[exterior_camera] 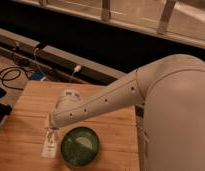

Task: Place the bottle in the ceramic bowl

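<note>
My white arm reaches from the right across the wooden table (pixel 26 107). Its gripper (pixel 51 129) points down near the table's front left and is shut on the top of the bottle (pixel 48 145). The bottle is small and whitish with a pale label, and it hangs upright just below the fingers. Right beside it, to its right, the dark-green ceramic bowl (pixel 80 146) sits on the table with a pale patch inside. The bottle is left of the bowl's rim, outside the bowl.
A dark ledge (pixel 56 57) with cables (pixel 11 76) and plugs runs behind the table. A black object (pixel 0 107) sits at the table's left edge. My arm's bulky upper part (pixel 176 110) fills the right side.
</note>
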`<state>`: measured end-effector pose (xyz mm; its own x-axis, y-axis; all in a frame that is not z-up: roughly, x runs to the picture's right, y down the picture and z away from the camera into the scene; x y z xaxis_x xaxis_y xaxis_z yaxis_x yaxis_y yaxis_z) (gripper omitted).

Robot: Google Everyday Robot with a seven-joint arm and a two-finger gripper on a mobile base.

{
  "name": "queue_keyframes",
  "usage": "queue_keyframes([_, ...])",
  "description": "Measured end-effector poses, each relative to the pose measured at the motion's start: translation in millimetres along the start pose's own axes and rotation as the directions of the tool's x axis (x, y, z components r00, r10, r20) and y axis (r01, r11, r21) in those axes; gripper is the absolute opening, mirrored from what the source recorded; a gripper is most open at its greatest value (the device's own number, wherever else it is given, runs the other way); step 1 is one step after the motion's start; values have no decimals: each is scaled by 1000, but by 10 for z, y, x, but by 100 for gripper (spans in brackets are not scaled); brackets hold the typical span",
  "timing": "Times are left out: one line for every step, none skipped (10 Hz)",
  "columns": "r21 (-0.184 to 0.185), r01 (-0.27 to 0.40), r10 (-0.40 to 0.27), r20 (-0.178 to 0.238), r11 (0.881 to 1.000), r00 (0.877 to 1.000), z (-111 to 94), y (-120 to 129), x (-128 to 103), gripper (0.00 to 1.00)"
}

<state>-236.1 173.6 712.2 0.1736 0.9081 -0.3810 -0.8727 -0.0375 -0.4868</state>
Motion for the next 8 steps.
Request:
queue_keyframes([1, -2, 2, 1, 1000, 1000, -4, -13, -2, 0])
queue_keyframes([1, -4, 4, 0, 1000, 1000, -6, -18, -1, 0])
queue_keyframes([1, -3, 3, -3, 1000, 1000, 2, -4, 9, 0])
queue_keyframes([0, -4, 4, -2, 1000, 1000, 4, -6, 4, 0])
queue_keyframes([-5, 5, -6, -7, 1000, 1000, 37, 24, -13, 0])
queue_keyframes([-5, 14, -14, -13, 1000, 1000, 95, 89, -43, 0])
queue_keyframes([-6, 15, -15, -12, 1000, 1000, 134, 153, -86, 0])
queue_keyframes([-2, 12, -12, -8, 1000, 1000, 122, 133, -90, 0])
